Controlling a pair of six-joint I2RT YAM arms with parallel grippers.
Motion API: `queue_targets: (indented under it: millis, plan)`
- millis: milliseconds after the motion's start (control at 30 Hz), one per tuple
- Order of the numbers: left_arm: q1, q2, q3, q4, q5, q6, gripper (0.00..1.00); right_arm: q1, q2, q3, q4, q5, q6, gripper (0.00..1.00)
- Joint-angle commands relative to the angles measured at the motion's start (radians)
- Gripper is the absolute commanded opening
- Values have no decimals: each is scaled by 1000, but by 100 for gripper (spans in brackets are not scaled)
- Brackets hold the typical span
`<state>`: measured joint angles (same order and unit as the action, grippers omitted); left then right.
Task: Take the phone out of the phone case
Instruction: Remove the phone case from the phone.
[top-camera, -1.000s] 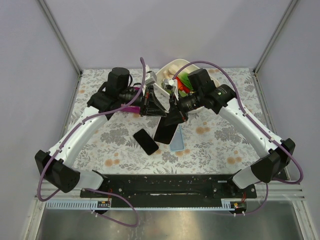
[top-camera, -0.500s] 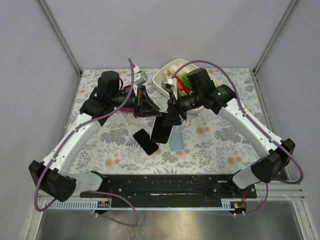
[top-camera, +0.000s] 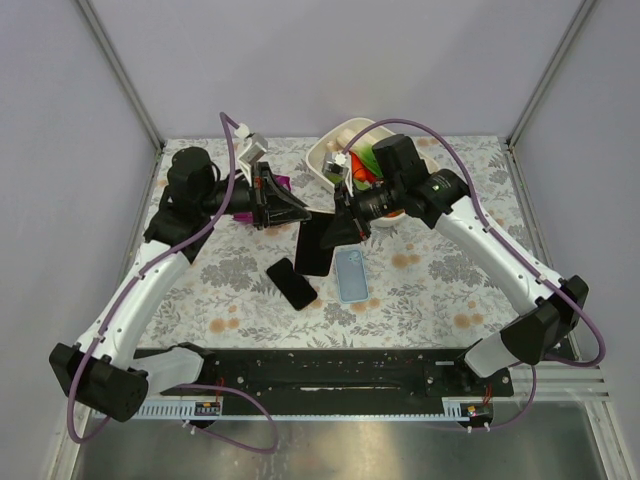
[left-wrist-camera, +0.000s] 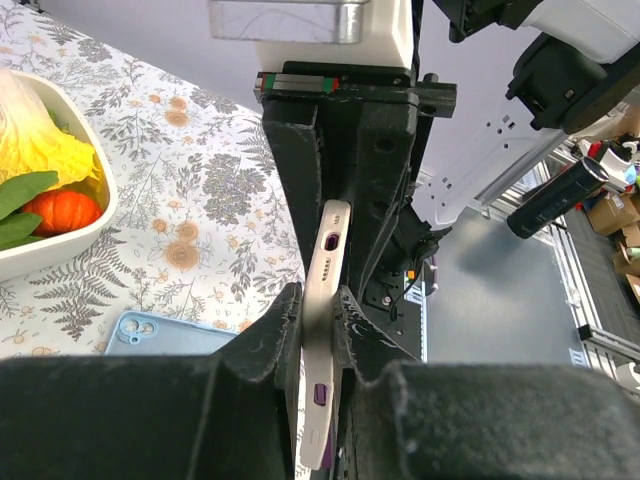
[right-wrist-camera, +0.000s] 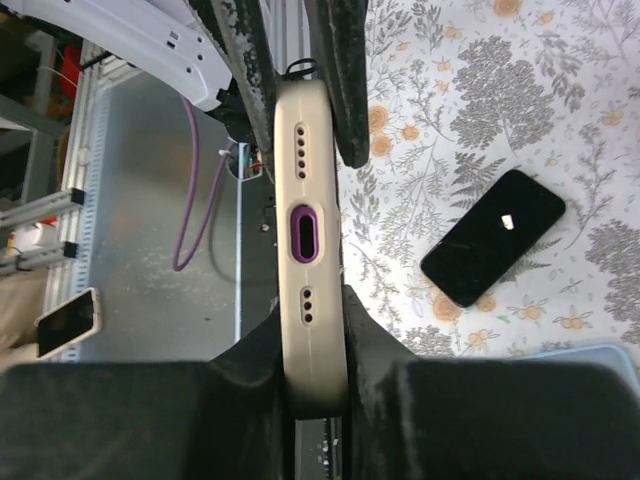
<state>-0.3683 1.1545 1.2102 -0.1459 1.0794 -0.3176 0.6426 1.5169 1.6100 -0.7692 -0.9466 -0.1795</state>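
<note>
Left tool (left-wrist-camera: 318, 318) clamped narrow on cased phone (top-camera: 314, 247), fingers on its flat faces. Right tool (right-wrist-camera: 313, 325) clamped on same phone from opposite end. Phone held off counter (top-camera: 440, 290) between both tools, beige case on. Blue case (top-camera: 350, 275) and black phone (top-camera: 292, 283) flat on counter below. Bowl (left-wrist-camera: 60, 252) behind.

You have a table (top-camera: 440, 290) in grey floral print with orange blooms. Plain lilac-grey walls (top-camera: 330, 60) close three sides; aluminium posts (top-camera: 118, 70) rise at both back corners. A brushed metal sheet (top-camera: 320, 450) lies past the near edge. Light is even and diffuse; shadows are soft.
</note>
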Motion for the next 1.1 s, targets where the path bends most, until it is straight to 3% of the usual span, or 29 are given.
queue_targets:
  millis: [0, 100, 267, 400, 567, 667, 767, 833, 967, 1067]
  plan:
    - [-8, -24, 11, 77, 60, -44, 0, -4, -7, 21, 53, -7, -5, 2]
    - [-14, -12, -1, 68, 76, -32, 15, -6, -6, 24, 39, -30, -24, 0]
    - [-60, 13, 3, 13, 94, 29, 50, -6, 17, 50, -10, -86, -57, 0]
    - [-113, 39, 25, -49, 77, 84, 61, -4, 22, 60, -19, -106, -64, 0]
    - [-138, 66, 35, -101, 63, 132, 56, -6, 17, 59, -22, -112, -67, 0]
    - [-141, 71, 40, -106, 63, 137, 38, -6, 16, 60, -25, -118, -72, 0]
    - [-141, 76, 51, -110, 74, 132, 31, -4, 23, 59, -47, -123, -92, 0]
    - [-141, 76, 55, -110, 76, 133, 30, -4, 26, 57, -73, -126, -113, 0]
    - [-133, 65, 64, -133, 65, 150, 45, -6, 22, 51, -122, -123, -159, 0]
    - [-124, 62, 75, -130, 70, 143, 47, -6, 9, 41, -130, -123, -170, 0]
